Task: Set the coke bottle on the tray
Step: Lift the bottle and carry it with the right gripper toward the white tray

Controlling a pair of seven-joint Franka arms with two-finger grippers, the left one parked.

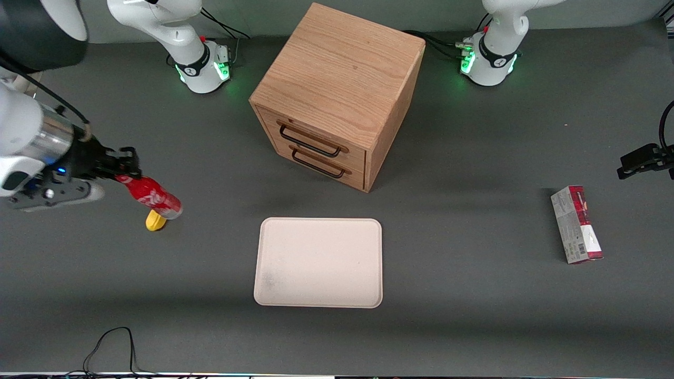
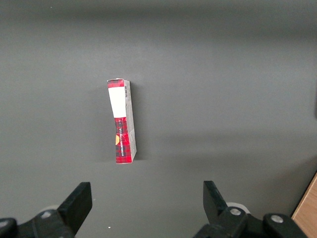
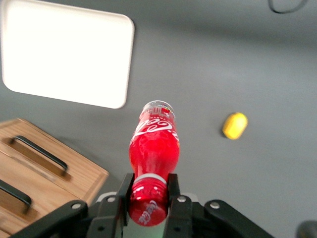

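Observation:
The coke bottle [image 1: 151, 195] is a slim red bottle with a red cap and white script logo. My right gripper [image 1: 124, 169] is shut on its cap end and holds it tilted above the table, toward the working arm's end. In the right wrist view the fingers [image 3: 125, 190] clamp the red cap, and the bottle [image 3: 154, 146] points away from the gripper [image 3: 148, 191]. The pale cream tray [image 1: 318, 262] lies flat near the table's middle, in front of the wooden cabinet; it also shows in the right wrist view [image 3: 67, 57]. The bottle is well apart from the tray.
A small yellow object [image 1: 155, 221] lies on the table just under the bottle's base; it shows in the right wrist view [image 3: 234, 125]. A wooden two-drawer cabinet [image 1: 337, 95] stands farther from the camera than the tray. A red-and-grey carton [image 1: 576, 224] lies toward the parked arm's end.

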